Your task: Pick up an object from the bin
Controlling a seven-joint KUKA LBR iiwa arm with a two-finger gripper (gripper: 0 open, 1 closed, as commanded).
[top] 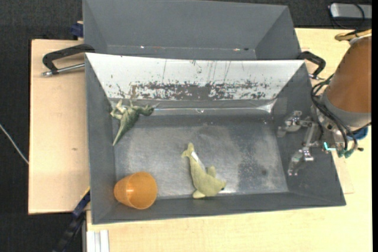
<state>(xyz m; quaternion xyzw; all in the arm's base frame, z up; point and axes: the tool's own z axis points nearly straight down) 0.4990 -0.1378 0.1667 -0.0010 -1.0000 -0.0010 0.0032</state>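
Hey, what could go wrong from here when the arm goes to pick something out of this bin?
1. The gripper hangs over the bin's sloped right wall, apart from everything in it; a straight descent would likely strike metal.
2. The orange cup lies on its side in the near left corner and may roll away.
3. The green dinosaur lies against the back wall, leaving little room around it.

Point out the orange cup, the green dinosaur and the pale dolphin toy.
orange cup (136,190), camera view, middle of its side.
green dinosaur (127,115), camera view, on its body.
pale dolphin toy (205,180), camera view, on its body.
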